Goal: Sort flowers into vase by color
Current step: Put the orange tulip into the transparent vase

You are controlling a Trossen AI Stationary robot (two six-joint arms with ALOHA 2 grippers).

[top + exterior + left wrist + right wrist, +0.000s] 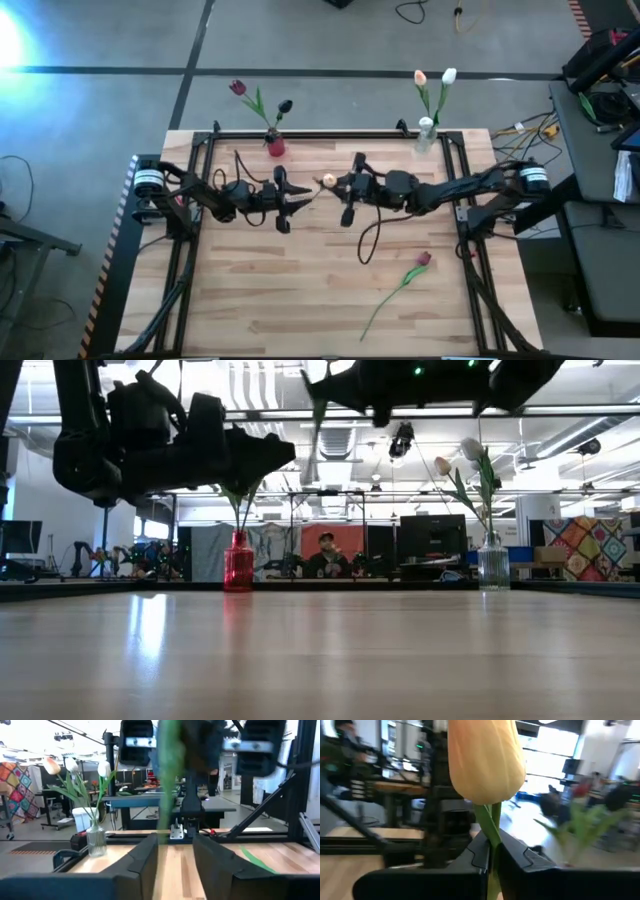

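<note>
A handover is under way mid-table: the right gripper (pixel 492 852) is clamped on a peach tulip (pixel 485 760) while the left gripper (pixel 175 855) opens around its stem, so next comes carrying it to the far-right clear vase (pixel 426 133) with its 3 pale flowers.

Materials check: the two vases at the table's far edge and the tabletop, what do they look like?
Small red vase: looks like translucent tinted glass or plastic, glossy; light shows through it. Clear ribbed vase: likely glass, see-through with bright highlights. Light wooden tabletop: jointed planks with visible seams, smooth sheen reflecting room lights in the low view.
</note>
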